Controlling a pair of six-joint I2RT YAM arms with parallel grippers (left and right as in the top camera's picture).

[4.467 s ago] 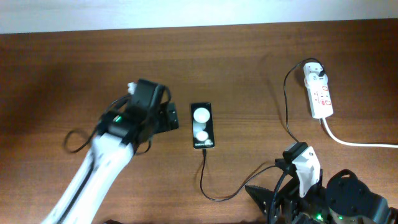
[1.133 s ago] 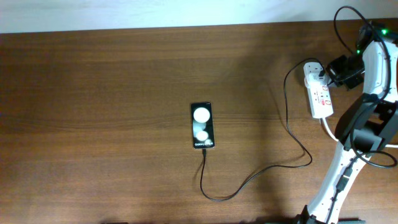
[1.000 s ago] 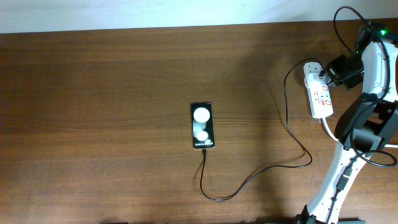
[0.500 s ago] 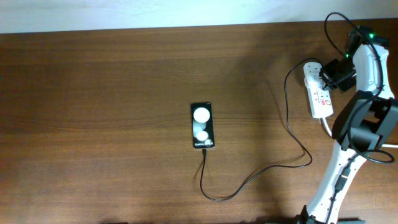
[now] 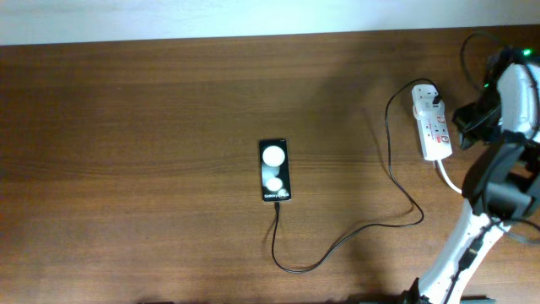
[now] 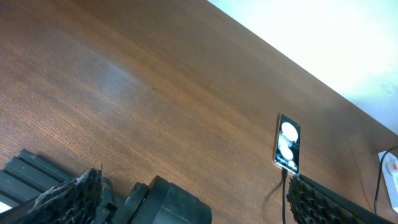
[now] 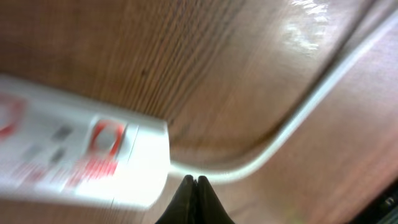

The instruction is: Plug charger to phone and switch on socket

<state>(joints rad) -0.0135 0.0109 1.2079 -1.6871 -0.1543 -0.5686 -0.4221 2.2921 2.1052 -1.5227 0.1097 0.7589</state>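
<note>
Where the wood table ends on the right, the right gripper hangs just beside the long side of the socket. Seen from the right wrist camera, its two fingertips are pressed together with nothing between them. They point at the short end of the socket, close to the spot where the thick white cord comes out. That picture is blurry, so I cannot tell if the tips touch the socket. A red mark shows on the socket near that end.

The socket is white and lies near the far right edge of the table. A white adapter sits in its far end. The charger, a thin black cable, runs from the adapter toward the front of the table. It bends left, makes a loop and goes up to the phone. The cable meets the near end of the phone. The plug tip is too small to see well, so I cannot tell if it is pushed all the way in.

The phone is black and lies flat in the middle of the table, well apart from the socket. Two round white spots show on it.

The left gripper sits high over the wood. Its fingers are wide apart and hold nothing. The phone lies far ahead of it.
</note>
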